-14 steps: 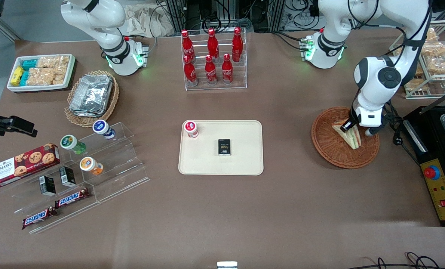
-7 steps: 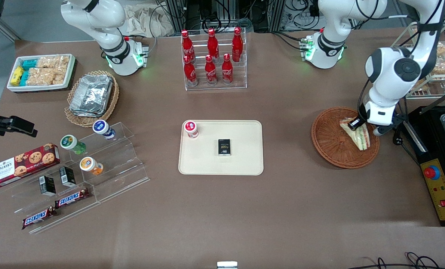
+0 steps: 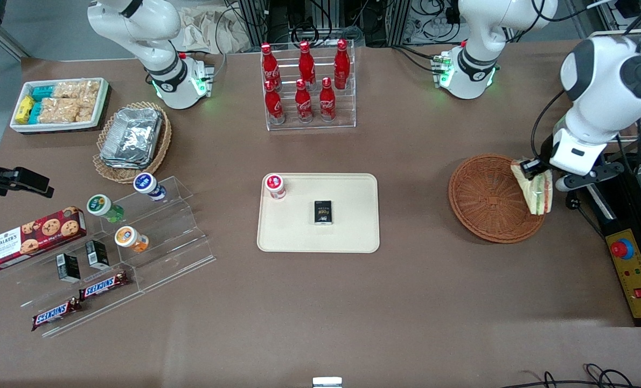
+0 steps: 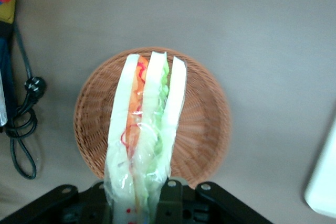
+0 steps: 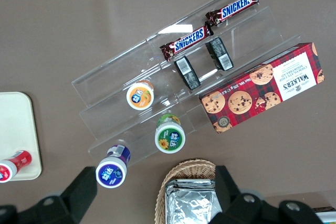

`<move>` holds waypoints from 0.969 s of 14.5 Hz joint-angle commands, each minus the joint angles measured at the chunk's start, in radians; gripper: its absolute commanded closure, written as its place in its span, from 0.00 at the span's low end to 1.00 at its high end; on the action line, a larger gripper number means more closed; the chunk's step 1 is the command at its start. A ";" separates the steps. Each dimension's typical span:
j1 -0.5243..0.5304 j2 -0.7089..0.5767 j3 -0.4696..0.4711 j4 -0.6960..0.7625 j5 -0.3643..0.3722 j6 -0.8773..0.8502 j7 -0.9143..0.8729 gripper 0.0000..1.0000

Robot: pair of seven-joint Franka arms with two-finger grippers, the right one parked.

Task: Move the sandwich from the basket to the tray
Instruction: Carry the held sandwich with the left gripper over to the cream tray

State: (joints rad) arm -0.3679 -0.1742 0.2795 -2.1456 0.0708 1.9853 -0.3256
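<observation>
My left gripper (image 3: 531, 168) is shut on the wrapped sandwich (image 3: 537, 189), a pale bread wedge with green and orange layers. It hangs in the air over the edge of the reddish-brown wicker basket (image 3: 487, 200) that faces the working arm's end of the table. In the left wrist view the sandwich (image 4: 147, 124) points away from the gripper (image 4: 137, 203) with the empty basket (image 4: 202, 129) below it. The cream tray (image 3: 347, 237) lies mid-table, toward the parked arm from the basket, holding a red-capped bottle (image 3: 275, 186) and a small black box (image 3: 323, 212).
A black control box with a red button (image 3: 622, 249) and cables (image 4: 23, 124) sit beside the basket at the working arm's end. A rack of red cola bottles (image 3: 307, 86) stands farther from the front camera than the tray. Snack shelves (image 3: 137, 237) lie toward the parked arm.
The gripper has risen out of the basket with the sandwich in it and shifted toward the working arm's end, so the sandwich now hangs over the basket's rim.
</observation>
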 commanded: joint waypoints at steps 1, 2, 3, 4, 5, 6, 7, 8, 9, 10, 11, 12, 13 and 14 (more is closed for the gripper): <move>-0.066 0.062 0.001 0.209 -0.072 -0.161 0.086 1.00; -0.095 0.074 0.001 0.249 -0.088 -0.172 0.101 1.00; -0.124 0.088 0.001 0.278 -0.100 -0.172 0.120 1.00; -0.147 0.113 0.000 0.308 -0.124 -0.171 0.123 1.00; -0.175 0.154 0.001 0.349 -0.156 -0.171 0.117 1.00; -0.202 0.200 0.001 0.383 -0.186 -0.165 0.106 1.00; -0.222 0.249 0.000 0.415 -0.206 -0.154 0.100 1.00; -0.248 0.296 0.000 0.449 -0.215 -0.145 0.080 1.00; -0.281 0.330 0.001 0.464 -0.213 -0.126 0.027 1.00; -0.311 0.364 0.001 0.470 -0.213 -0.087 -0.048 1.00; -0.344 0.401 0.001 0.472 -0.207 -0.038 -0.125 1.00; -0.376 0.438 0.001 0.474 -0.204 0.008 -0.180 1.00; -0.399 0.479 0.001 0.477 -0.210 0.048 -0.214 1.00; -0.416 0.510 0.001 0.484 -0.212 0.078 -0.252 1.00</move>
State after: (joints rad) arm -0.7425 0.2554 0.2636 -1.7180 -0.1269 2.0297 -0.5000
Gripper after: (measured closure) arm 0.784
